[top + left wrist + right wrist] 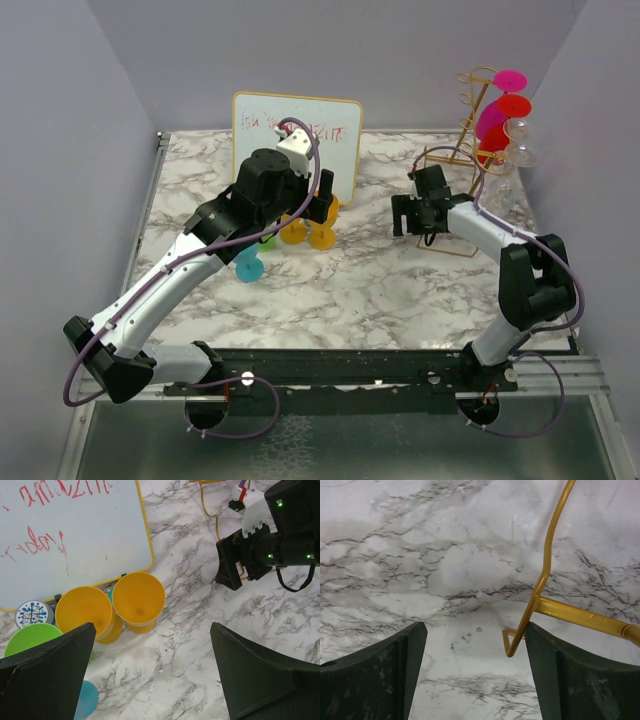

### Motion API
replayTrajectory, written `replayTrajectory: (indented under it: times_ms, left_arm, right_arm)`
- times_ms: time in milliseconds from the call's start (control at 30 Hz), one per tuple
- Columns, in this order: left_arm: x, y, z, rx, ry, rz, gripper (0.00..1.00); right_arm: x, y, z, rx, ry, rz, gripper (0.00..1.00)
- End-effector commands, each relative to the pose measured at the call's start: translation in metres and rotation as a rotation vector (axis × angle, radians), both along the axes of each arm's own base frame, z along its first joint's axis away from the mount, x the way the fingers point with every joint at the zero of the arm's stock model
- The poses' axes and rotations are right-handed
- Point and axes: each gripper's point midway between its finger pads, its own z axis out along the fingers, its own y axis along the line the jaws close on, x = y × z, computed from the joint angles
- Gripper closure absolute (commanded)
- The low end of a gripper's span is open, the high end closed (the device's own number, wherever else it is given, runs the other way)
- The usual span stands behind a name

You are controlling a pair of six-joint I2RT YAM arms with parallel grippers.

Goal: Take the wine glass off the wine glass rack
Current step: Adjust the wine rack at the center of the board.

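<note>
The gold wire wine glass rack [468, 118] leans at the back right of the marble table. Several wine glasses hang on it in pink [508, 79], red [513, 105] and clear [520, 152]. My right gripper [412, 216] is low at the left end of the rack's wire base [452, 203]. In the right wrist view my right gripper [475, 627] stands open, and a bent corner of the gold wire [522, 630] lies between its jaws, close against the right finger [560, 665]. My left gripper [320, 205] is open and holds nothing; the left wrist view shows the plastic glasses and the whiteboard.
A whiteboard [300, 125] with red writing stands at the back centre. Two yellow plastic glasses [137, 600], a green one [27, 637] and a teal one [87, 702] stand in front of it. Purple walls close in the sides.
</note>
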Motion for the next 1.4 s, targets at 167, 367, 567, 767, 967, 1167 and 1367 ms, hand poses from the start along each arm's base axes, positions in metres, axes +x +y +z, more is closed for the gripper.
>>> replayTrajectory:
  times_ms: [167, 367, 567, 767, 967, 1167, 1367]
  left_arm:
    - [-0.002, 0.01, 0.011, -0.021, -0.033, 0.037, 0.01]
    - [-0.003, 0.015, 0.014, -0.02, -0.047, 0.051, 0.01]
    - [-0.002, 0.016, 0.013, -0.016, -0.047, 0.054, 0.01]
    - [0.0, 0.019, 0.021, -0.029, -0.061, 0.078, 0.01]
    - [0.0, 0.022, 0.03, -0.05, -0.088, 0.094, 0.01]
    - [0.001, 0.031, 0.038, -0.059, -0.114, 0.133, 0.01]
    - [0.0, 0.038, 0.046, -0.074, -0.131, 0.165, 0.01]
  right_arm:
    - [0.007, 0.054, -0.003, 0.005, 0.035, 0.067, 0.16]
    - [0.022, 0.078, 0.013, 0.004, -0.007, 0.088, 0.16]
    - [0.022, 0.087, 0.031, -0.01, -0.036, 0.131, 0.16]
    - [0.006, 0.092, 0.05, -0.039, -0.062, 0.192, 0.16]
    - [-0.001, 0.093, 0.076, -0.059, -0.118, 0.213, 0.16]
    - [-0.013, 0.114, 0.096, 0.018, -0.14, 0.318, 0.16]
    - [-0.024, 0.134, 0.096, 0.047, -0.12, 0.413, 0.17]
